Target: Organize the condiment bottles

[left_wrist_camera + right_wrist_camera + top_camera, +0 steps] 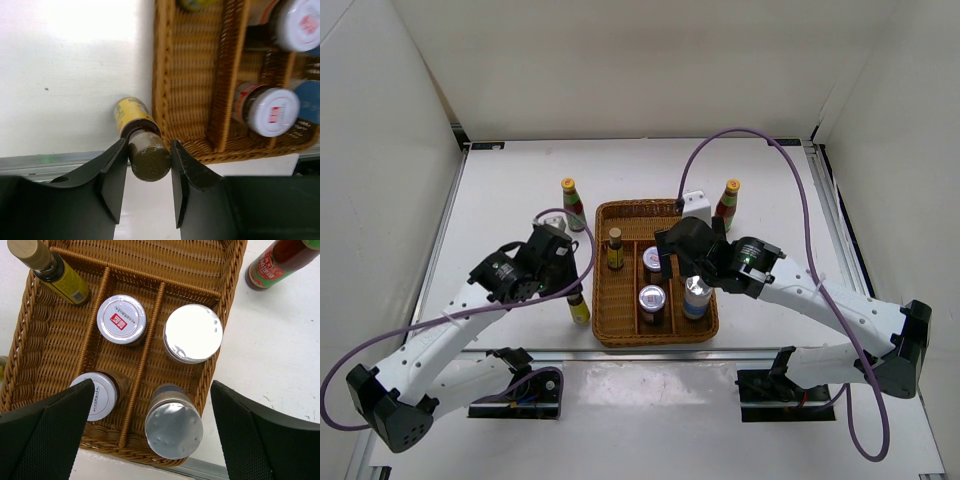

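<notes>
My left gripper (pixel 148 161) is shut on the dark cap of a small brown bottle (pixel 132 113) with a yellow label, just outside the wicker tray's (pixel 189 80) front left corner. In the top view this bottle (pixel 580 309) is beside the tray (pixel 604 300). My right gripper (pixel 153 386) hangs open above the tray's front right part, over a silver-lidded jar (pixel 173 427). Three more jars (pixel 121 319) (pixel 193 333) (pixel 100 396) and a second small brown bottle (pixel 56 274) stand in the tray. Red sauce bottles stand on the table at the tray's back left (pixel 572 203) and back right (pixel 727 204).
White walls close in the table on three sides. A metal rail (pixel 50 161) runs along the table's front edge just in front of the held bottle. A purple cable (pixel 760 135) arcs over the back right of the table.
</notes>
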`<state>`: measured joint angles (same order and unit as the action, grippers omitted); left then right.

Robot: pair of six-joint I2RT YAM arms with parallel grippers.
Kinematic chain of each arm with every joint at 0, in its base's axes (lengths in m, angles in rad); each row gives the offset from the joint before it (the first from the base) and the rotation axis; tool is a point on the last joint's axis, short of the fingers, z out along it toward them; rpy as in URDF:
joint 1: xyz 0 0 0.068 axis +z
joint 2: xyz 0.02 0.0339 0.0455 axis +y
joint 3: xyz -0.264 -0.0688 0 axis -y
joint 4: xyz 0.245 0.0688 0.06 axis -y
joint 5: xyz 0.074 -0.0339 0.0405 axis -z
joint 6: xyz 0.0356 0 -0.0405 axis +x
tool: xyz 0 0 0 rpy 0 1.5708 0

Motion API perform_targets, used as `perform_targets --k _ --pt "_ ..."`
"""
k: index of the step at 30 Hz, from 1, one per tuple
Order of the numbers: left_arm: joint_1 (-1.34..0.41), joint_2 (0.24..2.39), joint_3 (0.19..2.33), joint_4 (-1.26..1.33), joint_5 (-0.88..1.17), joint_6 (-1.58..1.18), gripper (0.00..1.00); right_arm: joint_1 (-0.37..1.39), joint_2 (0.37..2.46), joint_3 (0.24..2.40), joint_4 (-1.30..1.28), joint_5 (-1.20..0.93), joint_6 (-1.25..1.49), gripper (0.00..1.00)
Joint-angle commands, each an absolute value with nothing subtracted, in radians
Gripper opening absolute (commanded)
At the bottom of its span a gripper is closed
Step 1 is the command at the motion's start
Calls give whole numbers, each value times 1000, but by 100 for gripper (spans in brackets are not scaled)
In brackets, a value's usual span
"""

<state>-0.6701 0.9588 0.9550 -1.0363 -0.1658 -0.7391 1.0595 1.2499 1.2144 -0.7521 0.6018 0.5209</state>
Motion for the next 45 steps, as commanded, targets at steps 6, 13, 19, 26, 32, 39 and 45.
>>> perform_targets --k 6,13,19,26,32,39,45 --pt "-695 1034 1245 -1037 -250 -673 11 1057 1209 1209 -747 647 545 100" --pt "-753 1123 1295 -948 -249 -673 11 1057 1200 1218 -779 680 555 100" --pt "-775 1192 1227 -882 -224 -683 11 1048 1169 1218 -808 703 564 100" --pt "-784 1210 1138 -813 -224 -692 20 1048 1149 1189 -818 703 575 100" --pt "-784 1220 1097 -787 -224 -692 31 1029 1158 1198 -827 722 575 100" --pt "-784 1229 1086 -787 -215 -692 74 915 1158 1239 -836 712 500 100" --pt "-784 1209 1124 -787 -215 -672 87 758 1158 1299 -836 646 397 100"
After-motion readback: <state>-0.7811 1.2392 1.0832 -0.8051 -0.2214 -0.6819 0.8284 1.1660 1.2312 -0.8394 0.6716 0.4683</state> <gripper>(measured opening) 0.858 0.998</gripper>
